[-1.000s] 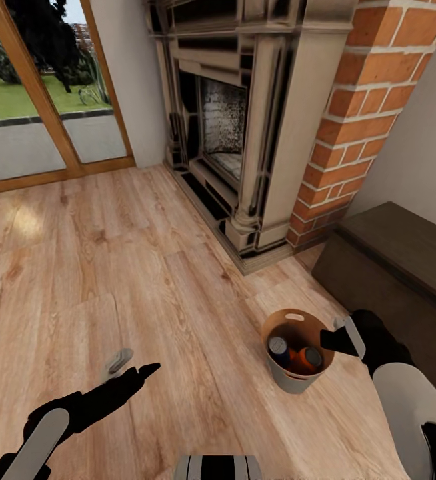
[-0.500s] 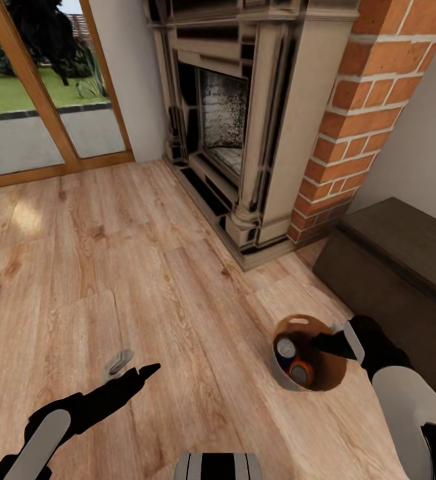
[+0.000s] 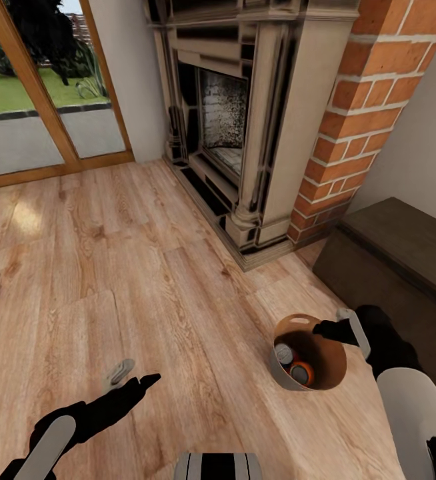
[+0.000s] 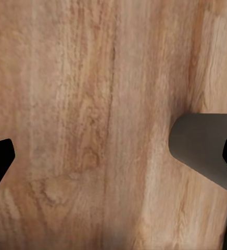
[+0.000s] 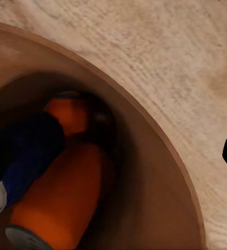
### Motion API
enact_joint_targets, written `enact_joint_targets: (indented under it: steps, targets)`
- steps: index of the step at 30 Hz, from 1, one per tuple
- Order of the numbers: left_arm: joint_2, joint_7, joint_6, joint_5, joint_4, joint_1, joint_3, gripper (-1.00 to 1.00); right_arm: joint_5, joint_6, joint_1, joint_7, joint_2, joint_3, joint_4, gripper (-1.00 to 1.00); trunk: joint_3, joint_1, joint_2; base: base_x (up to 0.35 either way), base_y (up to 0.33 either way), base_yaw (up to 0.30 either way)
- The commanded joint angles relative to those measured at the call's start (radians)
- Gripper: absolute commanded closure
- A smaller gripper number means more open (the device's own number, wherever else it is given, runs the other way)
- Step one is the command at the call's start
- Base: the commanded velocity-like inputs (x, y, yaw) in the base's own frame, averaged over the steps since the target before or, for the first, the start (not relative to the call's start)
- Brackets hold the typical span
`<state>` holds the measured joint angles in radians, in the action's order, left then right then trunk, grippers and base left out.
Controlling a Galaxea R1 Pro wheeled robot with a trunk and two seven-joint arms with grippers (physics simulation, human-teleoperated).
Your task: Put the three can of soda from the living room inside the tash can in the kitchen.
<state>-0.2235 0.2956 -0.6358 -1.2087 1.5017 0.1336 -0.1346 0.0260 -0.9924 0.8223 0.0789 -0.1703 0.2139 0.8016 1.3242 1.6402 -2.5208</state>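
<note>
Your right tool (image 3: 343,327) is open at the rim of the trash can (image 3: 281,375), which stands on the floor at lower right of the head view with the soda cans (image 5: 56,187) inside (left tool (image 3: 135,375) wide, empty), so next grip it and carry it level toward the kitchen.

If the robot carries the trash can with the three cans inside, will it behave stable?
Probably not fully. The trash can stands on the floor now; held at its rim by the right gripper, it may swing. The loose soda cans lie inside and would likely roll.
</note>
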Motion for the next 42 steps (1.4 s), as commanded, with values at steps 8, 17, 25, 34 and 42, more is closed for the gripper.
enact_joint_targets:
  steps: [8, 17, 25, 34, 42]
  targets:
    - [0.0, 0.01, 0.001, 0.005, -0.002, 0.0, 0.001, -1.0, 0.001, -0.055, -0.093, 0.001, -0.003, -0.003, 0.218, -1.0, -0.031, -0.004, 0.002, 0.0, 0.0, 0.0]
    - [0.0, 0.017, 0.003, 0.012, -0.019, 0.001, 0.0, -1.0, -0.006, -0.055, -0.225, 0.196, -0.011, -0.009, 0.463, -1.0, -0.066, -0.008, 0.004, 0.0, 0.0, 0.0]
    - [0.012, 0.02, 0.026, 0.061, -0.041, 0.0, -0.003, -1.0, -0.013, -0.023, -0.351, 0.245, -0.014, -0.066, 0.674, -1.0, -0.097, -0.011, 0.006, 0.0, 0.0, 0.0]
    - [0.123, 0.02, 0.047, 0.336, -0.043, 0.001, 0.004, -1.0, -0.009, 0.154, -0.477, 0.257, -0.012, -0.064, 0.809, -1.0, -0.131, -0.015, 0.008, 0.0, 0.0, 0.0]
    - [0.128, 0.02, 0.05, 0.348, -0.044, 0.001, 0.01, -1.0, -0.008, 0.166, -0.48, 0.256, -0.006, -0.064, 0.812, -1.0, -0.162, -0.019, 0.01, 0.0, 0.0, 0.0]
